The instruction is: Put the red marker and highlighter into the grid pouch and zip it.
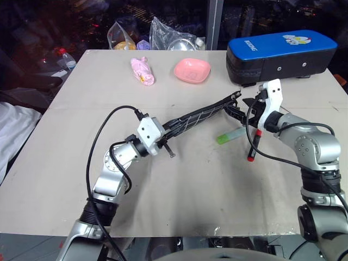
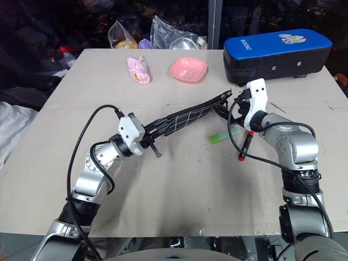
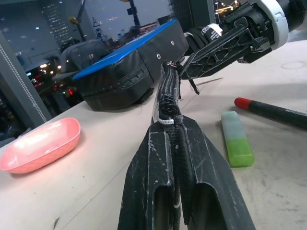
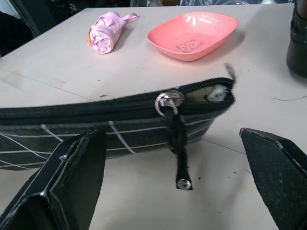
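The grid pouch [image 1: 201, 116] hangs stretched above the table, running diagonally. My left gripper [image 1: 165, 132] is shut on its near end [image 3: 168, 96]. At its far end, my right gripper [image 4: 170, 140] stands open, one finger on each side of the dangling zipper pull [image 4: 180, 148] without touching it. Just past the slider [image 4: 169, 100], a short gap shows pale lining. The green highlighter [image 1: 230, 136] lies on the table below that end. The red marker [image 1: 254, 145] lies beside it, partly behind my right wrist.
A big black case with a blue top [image 1: 280, 54] stands at the far right, just beyond my right gripper. A pink dish [image 1: 192, 70] and a pink rolled bundle [image 1: 142, 70] sit at the back. Plastic bags [image 1: 157, 32] lie past the far edge.
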